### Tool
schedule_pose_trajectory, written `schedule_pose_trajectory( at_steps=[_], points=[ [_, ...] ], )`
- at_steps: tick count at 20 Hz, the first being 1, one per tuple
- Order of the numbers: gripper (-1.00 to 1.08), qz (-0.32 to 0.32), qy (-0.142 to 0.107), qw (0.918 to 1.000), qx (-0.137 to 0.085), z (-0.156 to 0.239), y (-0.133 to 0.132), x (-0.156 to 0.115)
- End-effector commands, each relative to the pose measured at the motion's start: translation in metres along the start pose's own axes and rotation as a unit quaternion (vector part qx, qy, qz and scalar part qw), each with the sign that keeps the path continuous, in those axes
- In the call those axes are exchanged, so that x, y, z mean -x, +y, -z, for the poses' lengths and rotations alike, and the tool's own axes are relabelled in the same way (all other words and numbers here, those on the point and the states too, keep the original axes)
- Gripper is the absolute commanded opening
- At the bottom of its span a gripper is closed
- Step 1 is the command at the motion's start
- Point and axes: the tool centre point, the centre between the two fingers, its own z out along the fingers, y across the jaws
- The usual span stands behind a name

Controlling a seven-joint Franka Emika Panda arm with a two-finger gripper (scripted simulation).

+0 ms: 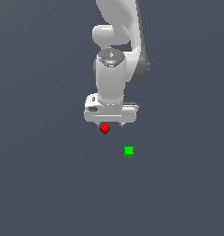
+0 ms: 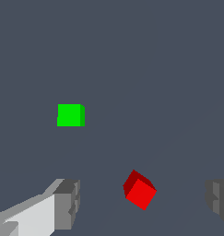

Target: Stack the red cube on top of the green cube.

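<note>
I am seeing the pincer (image 2: 141, 203) spread wide, its two fingers (image 2: 67, 203) standing well apart with nothing gripped. The red cube (image 2: 140, 190) is sitting between them, turned at an angle, touching neither. The green cube (image 2: 70, 115) is lying apart on the counter (image 1: 39, 184), toward the exterior view's right.

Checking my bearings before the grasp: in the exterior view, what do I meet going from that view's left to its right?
Red cube under the gripper → green cube, which sits apart on its own.
</note>
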Motion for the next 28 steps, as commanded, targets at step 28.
schedule_pose_trajectory(
  at_steps=[28],
  points=[
    [1.00, -0.250, -0.014, 0.9680, -0.002, -0.096, 0.033, 0.076]
  ],
)
